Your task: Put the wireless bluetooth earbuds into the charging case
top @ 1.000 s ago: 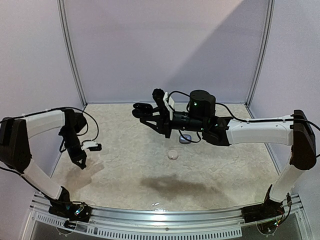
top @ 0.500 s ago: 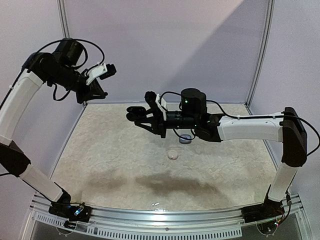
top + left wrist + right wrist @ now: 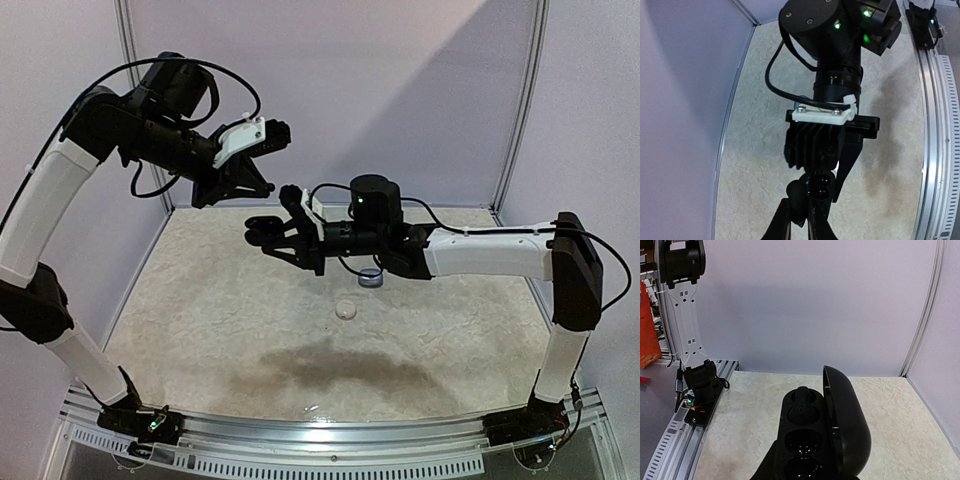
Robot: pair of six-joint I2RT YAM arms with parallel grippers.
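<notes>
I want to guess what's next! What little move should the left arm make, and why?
Probably lower the left pincer, which seems to pinch a black bud, onto the open case the right pincer holds; one socket looks empty.

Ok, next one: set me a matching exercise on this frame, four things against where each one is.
Things
1. black charging case
2. blue-grey case
3. pale round item
4. left gripper

Places
A. lying on the table in the open, nearer the front
B. highest of the four, up towards the back left corner
C. held in the right gripper, lid open
D. lying on the table, partly under the right arm

Pairs: 1-C, 2-D, 3-A, 4-B
</notes>
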